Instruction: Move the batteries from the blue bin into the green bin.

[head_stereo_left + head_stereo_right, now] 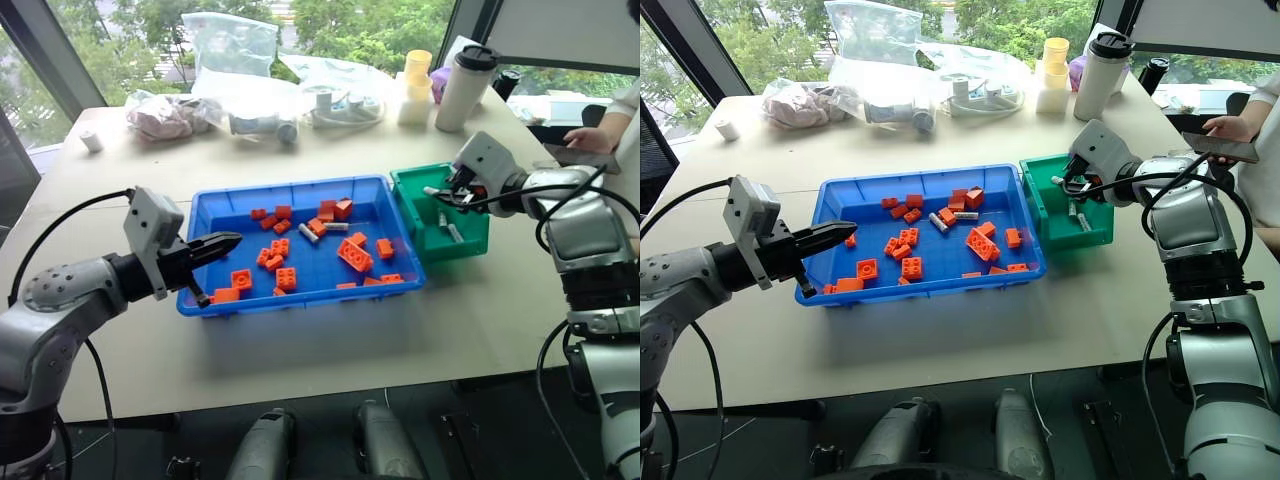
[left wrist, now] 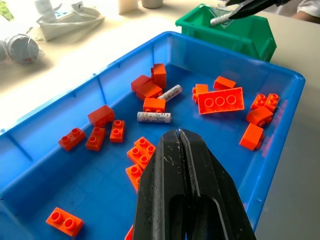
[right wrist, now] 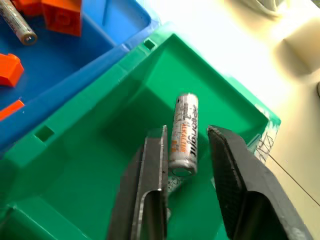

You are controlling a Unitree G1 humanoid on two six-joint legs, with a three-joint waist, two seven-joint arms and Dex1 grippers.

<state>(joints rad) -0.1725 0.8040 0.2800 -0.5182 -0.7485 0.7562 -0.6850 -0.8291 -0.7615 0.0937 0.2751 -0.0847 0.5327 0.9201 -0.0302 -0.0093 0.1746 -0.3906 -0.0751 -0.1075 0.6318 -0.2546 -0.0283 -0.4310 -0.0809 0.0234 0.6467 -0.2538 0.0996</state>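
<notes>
The batteries: one battery (image 3: 183, 134) sits between the parted fingers of the right gripper (image 3: 187, 165) above the inside of the green bin (image 3: 125, 165); the fingers stand spread to either side of it, and whether they touch it cannot be told, so it is judged at or just past release. Other cells (image 1: 447, 226) lie on the green bin's floor. Two batteries (image 2: 154, 117) and (image 2: 170, 92) lie flat in the blue bin (image 2: 280, 130), in its far half among the orange bricks (image 2: 220, 100), each with a brick just beside it. These cells are judged rigid, smooth-jacketed, light and prone to roll or squirt from a pinch; the sound hold is across the barrel at mid-length, fingers on opposite sides and clear of the neighbouring bricks. The left gripper (image 2: 182, 137), fingers pressed together and carrying nothing, hovers over the near left part of the blue bin, apart from both cells.
</notes>
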